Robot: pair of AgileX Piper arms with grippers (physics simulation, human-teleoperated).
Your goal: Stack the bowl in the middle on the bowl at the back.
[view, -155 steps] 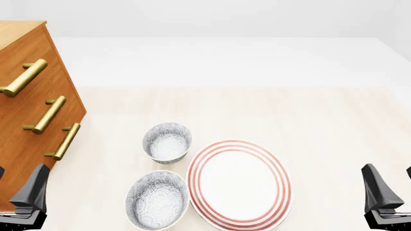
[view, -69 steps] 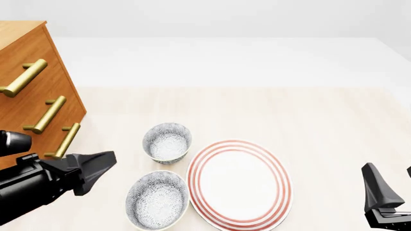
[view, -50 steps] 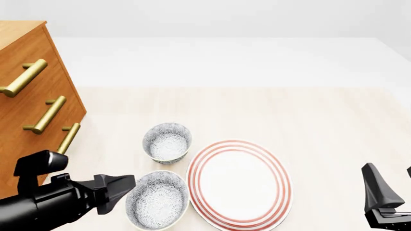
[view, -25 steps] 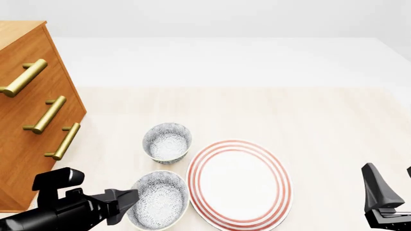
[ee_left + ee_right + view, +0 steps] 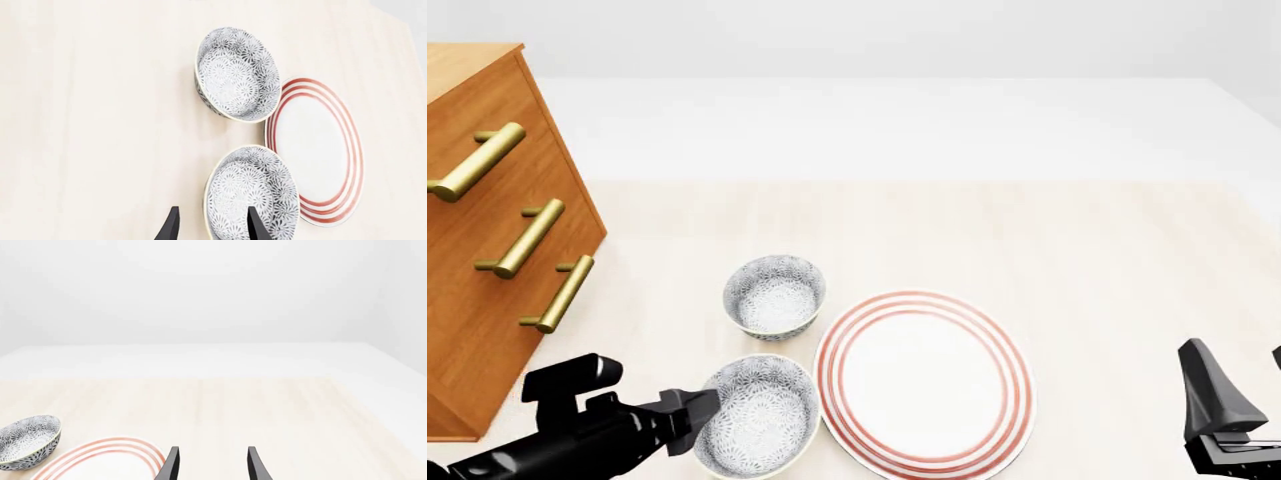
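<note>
I have my left gripper (image 5: 701, 415) down at the near edge of the table, its jaws apart and holding nothing. In the left wrist view the two fingertips (image 5: 172, 226) straddle the rim of the bowl in the middle (image 5: 757, 417), one tip outside the wall and one over the speckled inside. I line up this way because a thin rim is the only part of a round bowl I can pinch; the body is too wide for my jaws.

Taking the red-ringed plate (image 5: 924, 383) as the clock's centre in the front view, the bowl in the middle sits at about eight o'clock, just beside the plate's edge. The bowl at the back (image 5: 774, 296) sits at about ten o'clock, farther up the table, upright and open, apart from its twin by a small gap. Whether either bowl touches the plate I cannot tell.

I come in from the left because both bowls lie on my left arm's side, with the wooden drawer cabinet (image 5: 487, 240) further left and clear of my approach. My right gripper (image 5: 210, 465) stays parked at the near right, fingers apart over bare tabletop, out of the way.

My judgement: the grasp is not yet made. Next I close on the rim, lift, and carry toward ten o'clock, staying level so the bowl nests.
</note>
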